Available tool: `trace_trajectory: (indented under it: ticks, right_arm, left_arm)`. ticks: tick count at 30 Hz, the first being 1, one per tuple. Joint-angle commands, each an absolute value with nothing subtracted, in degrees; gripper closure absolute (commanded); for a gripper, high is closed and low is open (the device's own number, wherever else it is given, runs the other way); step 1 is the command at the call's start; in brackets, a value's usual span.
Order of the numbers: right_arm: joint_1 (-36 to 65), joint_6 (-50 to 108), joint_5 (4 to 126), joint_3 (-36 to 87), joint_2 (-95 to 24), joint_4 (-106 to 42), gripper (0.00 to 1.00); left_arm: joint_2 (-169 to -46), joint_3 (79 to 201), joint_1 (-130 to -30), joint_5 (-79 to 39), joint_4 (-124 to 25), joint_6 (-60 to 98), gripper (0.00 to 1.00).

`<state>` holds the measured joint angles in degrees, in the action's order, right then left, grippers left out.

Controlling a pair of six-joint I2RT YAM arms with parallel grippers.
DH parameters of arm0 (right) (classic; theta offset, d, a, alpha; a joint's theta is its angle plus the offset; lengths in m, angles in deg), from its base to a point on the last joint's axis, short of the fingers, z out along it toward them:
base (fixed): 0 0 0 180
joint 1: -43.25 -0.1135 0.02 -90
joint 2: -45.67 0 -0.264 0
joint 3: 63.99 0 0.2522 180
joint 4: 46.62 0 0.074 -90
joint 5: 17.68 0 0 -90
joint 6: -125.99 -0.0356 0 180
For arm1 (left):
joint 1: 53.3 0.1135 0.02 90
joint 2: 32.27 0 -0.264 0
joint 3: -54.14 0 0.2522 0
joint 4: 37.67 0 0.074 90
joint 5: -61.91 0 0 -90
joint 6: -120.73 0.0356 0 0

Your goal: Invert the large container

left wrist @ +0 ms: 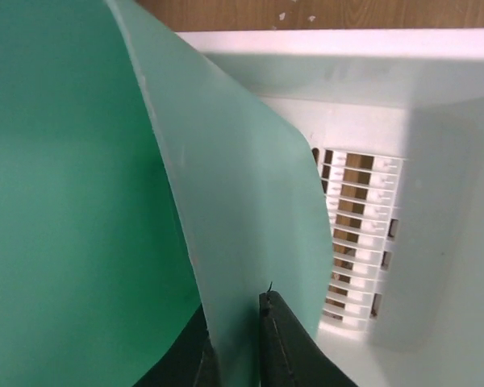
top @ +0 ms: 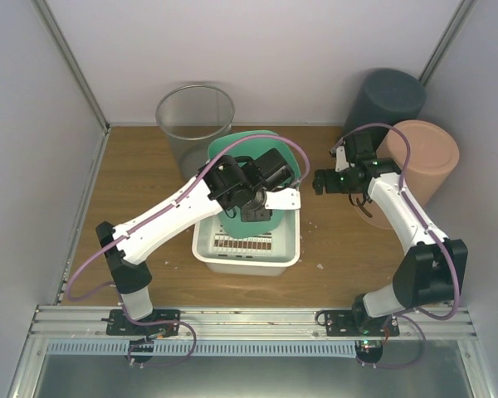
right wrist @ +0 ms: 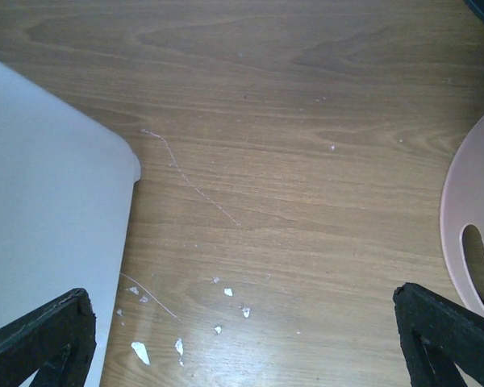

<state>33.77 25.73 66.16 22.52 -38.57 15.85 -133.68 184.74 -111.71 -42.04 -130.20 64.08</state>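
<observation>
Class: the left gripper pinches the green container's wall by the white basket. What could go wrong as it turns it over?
1. The left gripper pinches only a thin edge of the green container; the wall may flex or slip out in tipping.
2. The container is close to the white basket and could catch or drag it.
3. The right gripper hangs open over the table, lending no support.

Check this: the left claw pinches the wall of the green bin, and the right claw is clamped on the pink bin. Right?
Not quite. The right claw is open and holds nothing, over the table beside the pink bin, as the right wrist view shows. The left claw does pinch the wall of the green bin.
</observation>
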Motion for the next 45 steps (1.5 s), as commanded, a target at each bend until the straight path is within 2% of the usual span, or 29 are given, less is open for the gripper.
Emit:
trace_trajectory:
  ticks: [1, 10, 20, 29, 36, 40, 45]
  right_arm:
    - [33.45, 26.42, 64.66, 21.08, -36.69, 14.52, 0.00]
    - [32.62, 26.80, 61.59, 17.23, -36.28, 12.57, 0.00]
    - [30.55, 26.97, 53.17, 12.07, -38.24, 8.66, 0.02]
    - [26.31, 25.18, 50.58, 11.28, -39.32, 7.51, 0.03]
    - [21.43, 23.04, 51.35, 13.93, -43.90, 6.13, 0.03]
    - [17.08, 21.09, 52.07, 17.14, -48.07, 4.72, 0.03]
    - [12.31, 19.14, 53.00, 24.56, -55.29, 4.09, 0.03]
  left_arm:
    - [-132.71, 184.73, -111.76, -43.26, -129.17, 64.73, 0.88]
    - [-131.06, 183.09, -111.52, -43.94, -129.26, 65.46, 1.00]
    - [-128.03, 188.78, -111.18, -53.41, -129.24, 69.24, 1.00]
    - [-122.26, 192.85, -111.02, -56.72, -129.20, 71.90, 1.00]
    - [-117.73, 199.68, -111.00, -58.00, -129.14, 74.38, 1.00]
    - [-116.48, 206.96, -111.03, -62.79, -126.80, 76.30, 1.00]
    - [-110.42, 201.89, -110.99, -62.92, -116.06, 78.00, 1.00]
